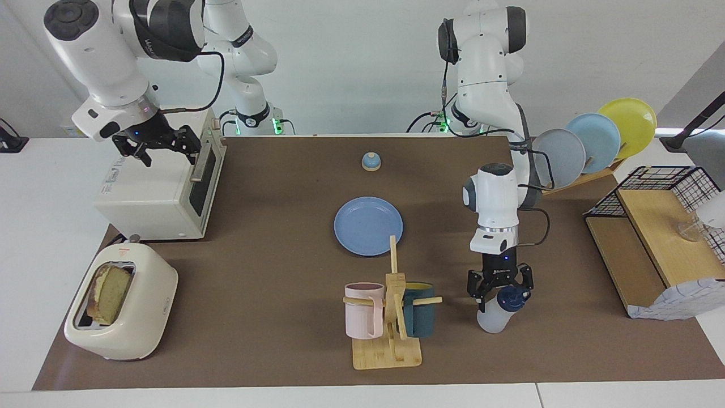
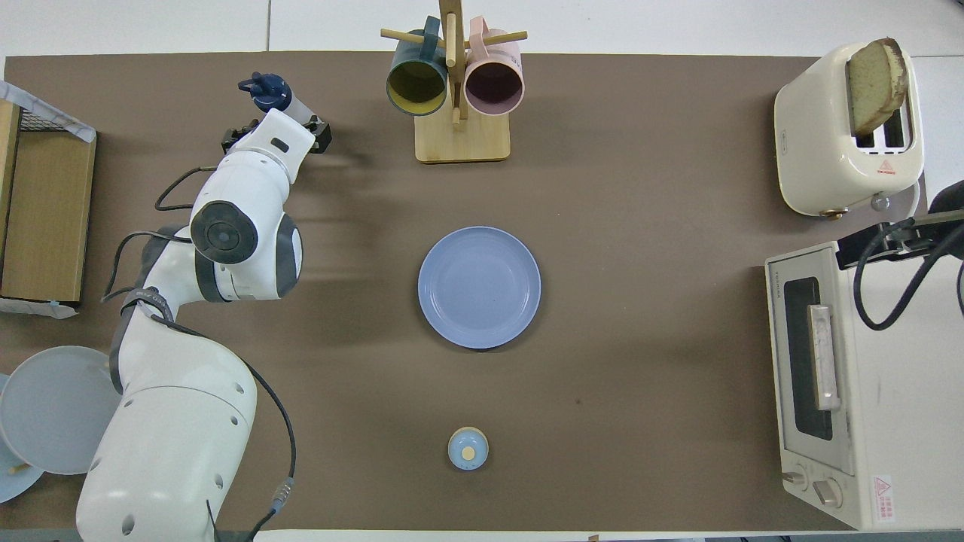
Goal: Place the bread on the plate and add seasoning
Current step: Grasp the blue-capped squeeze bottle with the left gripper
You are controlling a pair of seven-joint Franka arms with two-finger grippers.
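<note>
Two grippers are standing open. The plate (image 1: 368, 226) is lying empty at centre. At ten o'clock, the left gripper (image 1: 499, 287) is straddling the seasoning (image 1: 498, 311), presumably for grasping. At three o'clock, the right gripper (image 1: 156, 141) is waiting over the oven (image 1: 153, 192); the bread (image 1: 112, 293) is sitting in the toaster (image 1: 122, 309), farthest out.

A medium-blue plate (image 1: 368, 225) lies on the brown mat (image 1: 272, 272), tan speckled bread (image 1: 112, 293) with a darker crust sits in a cream toaster (image 1: 122, 306), the translucent white seasoning (image 1: 494, 315) has a navy cap, and pink (image 1: 362, 310) and teal mugs (image 1: 420, 317) hang on a pale wooden stand (image 1: 391, 351).
</note>
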